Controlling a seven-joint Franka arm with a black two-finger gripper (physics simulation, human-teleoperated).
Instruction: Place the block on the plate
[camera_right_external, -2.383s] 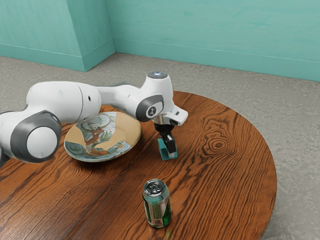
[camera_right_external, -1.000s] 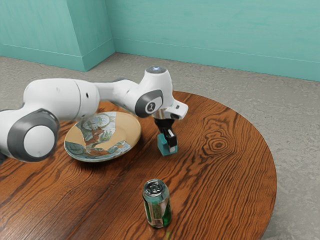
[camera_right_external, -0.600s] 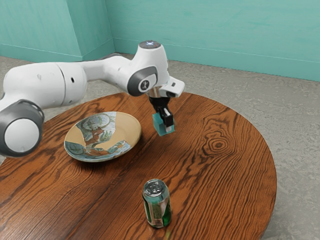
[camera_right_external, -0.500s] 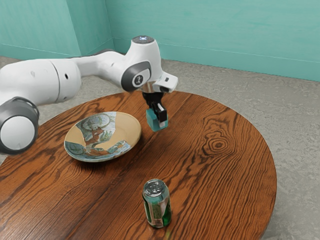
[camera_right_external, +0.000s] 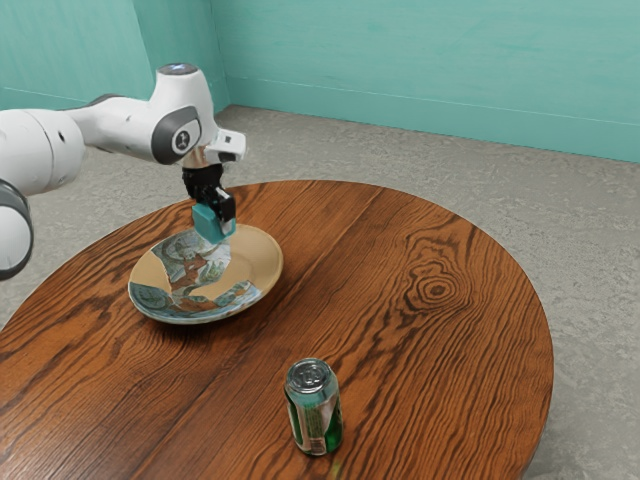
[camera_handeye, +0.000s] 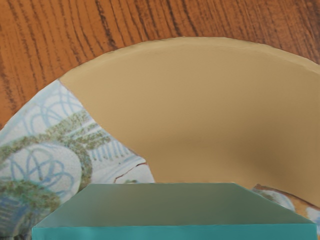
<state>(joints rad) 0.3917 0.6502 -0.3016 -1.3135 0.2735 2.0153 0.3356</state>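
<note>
In the exterior view, the far finger of the claw (camera_right_external: 221, 222) is hidden behind the block (camera_right_external: 208, 223), the block hides a bit of the far rim of the plate (camera_right_external: 257, 262), and the arm (camera_right_external: 35, 150) is cut off at the exterior view's left edge; whether the block's underside touches the plate I cannot tell. Half a second ago the claw had the block off to the exterior view's right of the plate, above bare wood; now both have swung across to the plate's far side, while the plate and the can (camera_right_external: 314, 412) have stayed where they were on the table (camera_right_external: 420, 345). The can stands upright, well apart from the plate, on its near side and toward the exterior view's right. The claw points down and is closed on the block, one black finger lying against the near side of the teal cube, which sits between the fingertips over the far part of the plate. In the wrist view the lower part of the block is cut off by the edge, and it covers some of the plate's painted pattern; the block lies right under the claw, with the plate's plain tan surface stretching out beyond it and a soft shadow near it.
</note>
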